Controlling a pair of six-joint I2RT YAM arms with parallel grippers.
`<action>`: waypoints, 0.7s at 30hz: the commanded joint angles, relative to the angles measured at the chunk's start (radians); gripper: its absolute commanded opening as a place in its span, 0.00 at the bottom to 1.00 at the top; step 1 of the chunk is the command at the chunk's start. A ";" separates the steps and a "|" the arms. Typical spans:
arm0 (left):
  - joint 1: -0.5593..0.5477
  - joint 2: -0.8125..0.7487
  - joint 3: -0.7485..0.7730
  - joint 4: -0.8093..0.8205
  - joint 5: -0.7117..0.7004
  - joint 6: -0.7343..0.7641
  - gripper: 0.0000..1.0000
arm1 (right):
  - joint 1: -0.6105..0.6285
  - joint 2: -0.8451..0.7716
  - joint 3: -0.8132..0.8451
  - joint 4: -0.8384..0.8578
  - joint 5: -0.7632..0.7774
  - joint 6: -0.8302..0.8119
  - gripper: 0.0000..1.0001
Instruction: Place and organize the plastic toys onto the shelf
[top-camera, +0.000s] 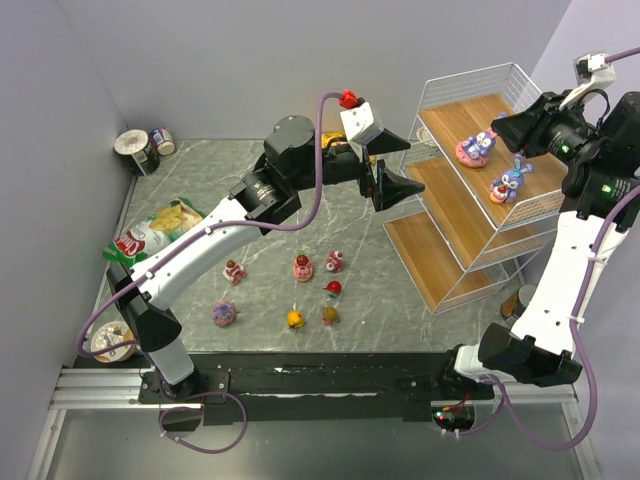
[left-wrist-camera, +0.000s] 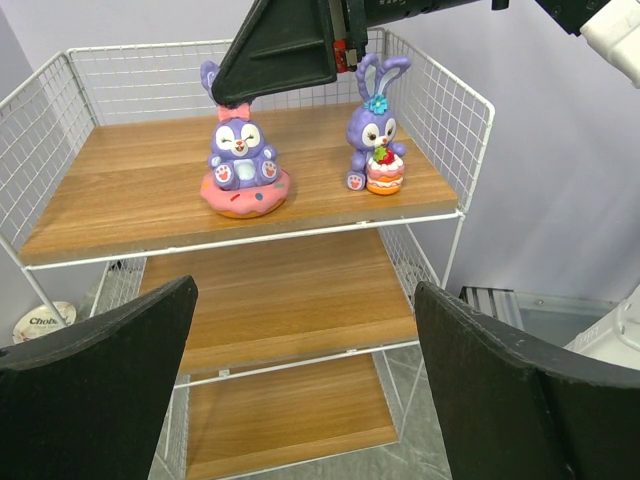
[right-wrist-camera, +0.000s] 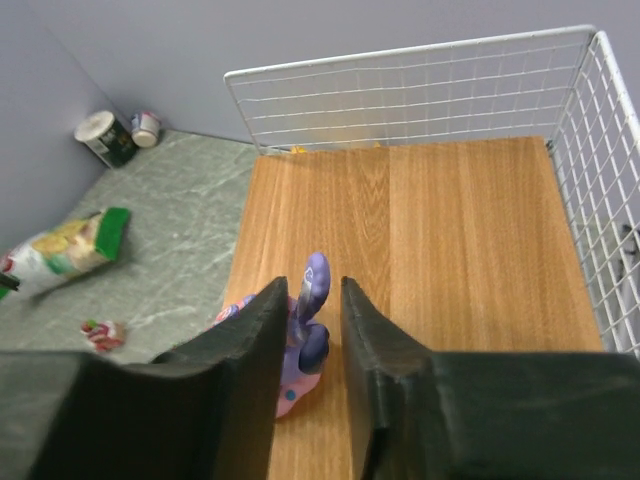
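Top view: the left gripper (top-camera: 393, 172) is hanging wide open beside the shelf (top-camera: 452, 255), and several toys (top-camera: 302, 266) are lying on the table (top-camera: 210, 165). Left wrist view: two bunnies (left-wrist-camera: 240, 160) are standing on the top board (left-wrist-camera: 130, 190). Right wrist view: the right gripper (right-wrist-camera: 315, 290) is hovering with its jaws slightly apart around one bunny's ears.

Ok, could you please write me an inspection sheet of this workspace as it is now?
Surface: grey marbled tabletop.
Job's things: donut bunny and cake bunny on the top board of the shelf; seven small toys on the tabletop.
Clutter: a snack bag and cans at the left.
Grippers: left gripper open, empty; right gripper, jaws slightly apart around the donut bunny's ears.
Cables: purple cables along both arms.
Surroundings: plain walls.
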 joint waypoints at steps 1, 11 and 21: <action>0.002 -0.005 -0.001 0.048 0.018 -0.009 0.96 | -0.013 -0.015 -0.004 0.045 -0.008 0.016 0.41; 0.002 -0.006 0.006 0.046 -0.011 -0.009 0.96 | -0.018 -0.016 0.077 0.057 0.019 0.069 0.68; 0.005 -0.064 -0.039 0.010 -0.198 -0.043 0.96 | -0.018 -0.055 0.128 0.149 0.028 0.175 0.79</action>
